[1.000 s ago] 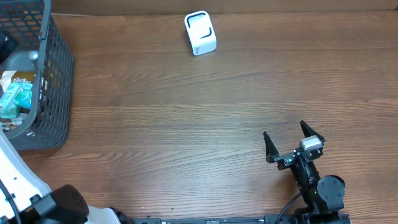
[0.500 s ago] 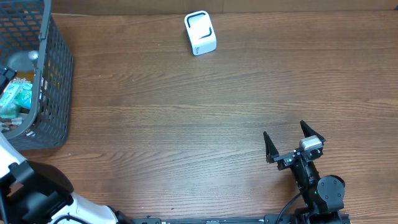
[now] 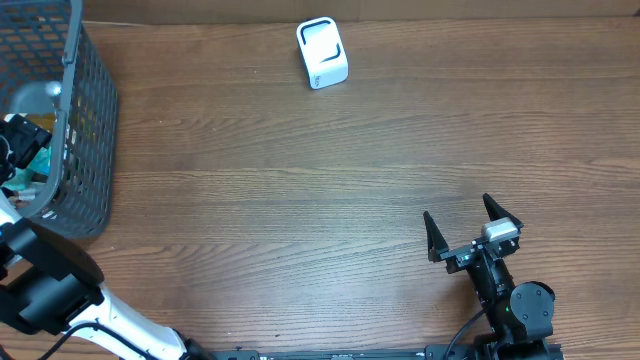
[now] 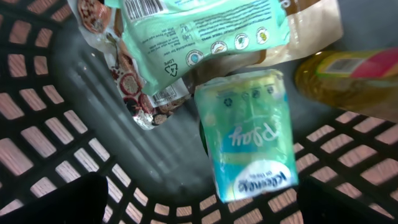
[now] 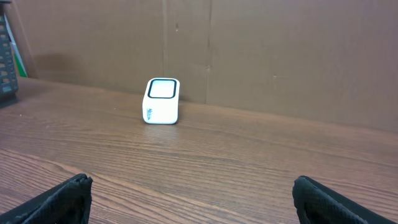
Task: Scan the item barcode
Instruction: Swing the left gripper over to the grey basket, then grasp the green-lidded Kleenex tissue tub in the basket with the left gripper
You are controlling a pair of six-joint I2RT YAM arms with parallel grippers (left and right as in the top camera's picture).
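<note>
Hovering over the dark grey plastic mesh basket [image 3: 95, 120] at the far left of the brown wood-grain desk [image 3: 300, 180], the left end effector [image 4: 202, 202] is standing released, its fingers wide apart w/ nothing between them. Directly below it, a pale green tissue pack [image 4: 249, 137] is lying flat on the basket floor, approx. centred btwn the fingers. A mint-green pouch [image 4: 205, 25] w/ a printed barcode is lying just beyond it, partly covering a granola-print snack bag [image 4: 134, 87]. A yellow bottle [image 4: 342, 78] is lying beside the pack. The white cube-shaped barcode scanner [image 3: 322, 53] is sitting at the desk's far edge, well apart from the basket. The right end effector [image 3: 458, 212] is resting released near the front right, gripping nothing.
</note>
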